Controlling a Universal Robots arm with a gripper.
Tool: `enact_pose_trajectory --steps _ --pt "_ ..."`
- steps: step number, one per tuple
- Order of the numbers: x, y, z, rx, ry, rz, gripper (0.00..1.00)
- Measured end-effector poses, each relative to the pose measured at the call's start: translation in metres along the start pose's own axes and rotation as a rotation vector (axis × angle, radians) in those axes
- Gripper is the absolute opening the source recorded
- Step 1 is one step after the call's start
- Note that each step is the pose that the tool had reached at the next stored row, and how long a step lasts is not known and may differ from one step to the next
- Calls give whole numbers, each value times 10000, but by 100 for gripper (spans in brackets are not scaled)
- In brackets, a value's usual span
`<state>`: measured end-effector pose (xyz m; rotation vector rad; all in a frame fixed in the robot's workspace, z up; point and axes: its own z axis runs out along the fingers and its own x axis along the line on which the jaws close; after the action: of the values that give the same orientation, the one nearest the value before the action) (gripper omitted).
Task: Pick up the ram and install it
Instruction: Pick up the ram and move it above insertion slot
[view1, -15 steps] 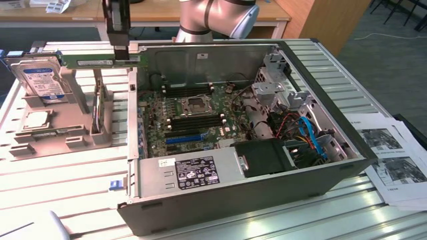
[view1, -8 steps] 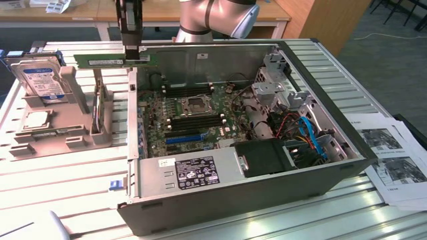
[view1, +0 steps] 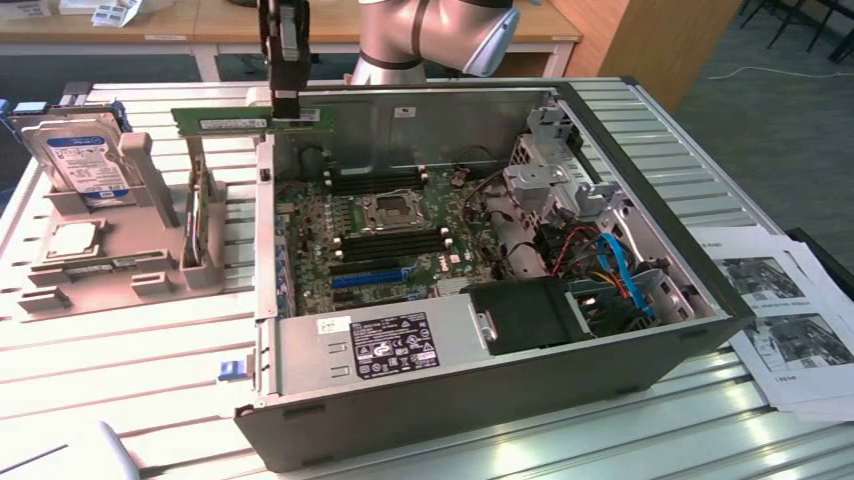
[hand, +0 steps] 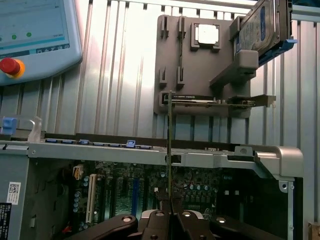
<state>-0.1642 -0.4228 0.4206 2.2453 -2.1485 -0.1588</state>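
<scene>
The ram (view1: 230, 120) is a thin green stick held level in the air, with my gripper (view1: 287, 100) shut on its end nearest the case. It hangs above the gap between the grey parts holder (view1: 134, 275) and the open computer case (view1: 441, 390), over the case's wall on the exterior view's left. In the wrist view the ram (hand: 170, 130) shows edge-on as a thin line rising from my gripper (hand: 170, 216), over the case rim. The motherboard (view1: 387, 235) lies below, with black memory slots (view1: 380, 180) beside the processor socket (view1: 395, 208).
A silver hard drive with a blue label (view1: 87, 160) leans in the grey holder, with a processor chip (view1: 74, 240) in front of it and a card (hand: 210, 100) standing in a slot. Printed papers (view1: 787, 320) lie on the exterior view's right. A teach pendant (hand: 30, 35) rests on the table.
</scene>
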Motion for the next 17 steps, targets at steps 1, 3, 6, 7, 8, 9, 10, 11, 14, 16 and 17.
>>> enact_pose_trajectory --steps 1,3,6,7,8,9,10,11,14,16,17 --pt "1 -20 -2 0 0 0 12" --pt "2 -57 -5 1 -1 1 12" --pt "5 -94 -9 0 1 0 12" --pt "5 -95 -9 0 0 1 12" --pt "5 -95 -9 0 0 -1 12" --pt "4 -96 -9 1 -1 -6 12" --pt "4 -96 -9 0 1 -11 12" --pt "4 -96 -9 -1 1 -19 12" --pt "4 -96 -9 2 4 -48 12" --pt "4 -97 -9 9 7 -75 12" --pt "4 -97 -8 18 8 -90 12"
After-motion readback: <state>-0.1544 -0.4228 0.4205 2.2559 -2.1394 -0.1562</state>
